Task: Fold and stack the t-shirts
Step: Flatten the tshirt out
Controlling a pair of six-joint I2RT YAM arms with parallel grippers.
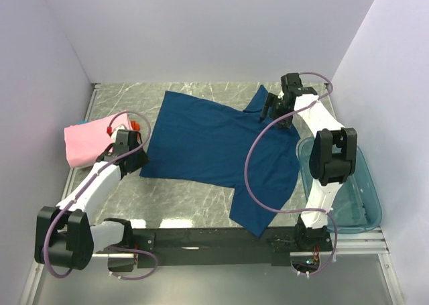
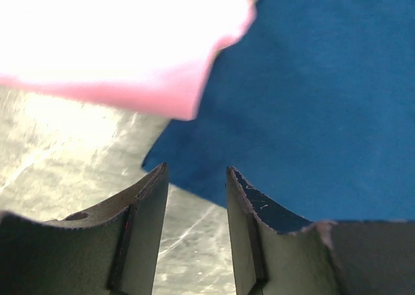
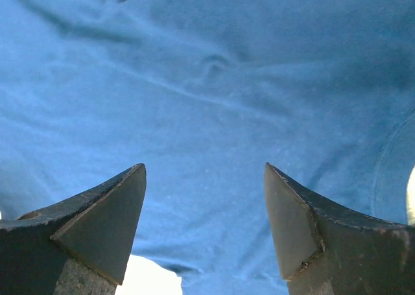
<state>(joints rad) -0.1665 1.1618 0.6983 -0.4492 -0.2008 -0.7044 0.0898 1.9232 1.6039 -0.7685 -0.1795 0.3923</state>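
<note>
Lying flat on the table [image 1: 191, 199], the navy t-shirt [image 1: 214, 144] is met at its corner by the half-parted left gripper [image 2: 194, 172] and overhung by the wide-parted right gripper [image 3: 204, 168]. The pink t-shirt [image 1: 84, 144], just beside, could be pinched too.

Top cam: fixed, high at the near side, looking down and forward, far enough to take in the whole bench [image 1: 191, 204]. Left wrist cam: very close and low, looking out past the left tool [image 2: 194, 172] at a corner of the blue shirt [image 2: 311, 100] and the pink shirt [image 2: 117, 42] edge. Right wrist cam: close, looking past the right tool [image 3: 204, 168] onto almost nothing but blue cloth. All three share the blue shirt; top and left wrist also share the pink one.
</note>
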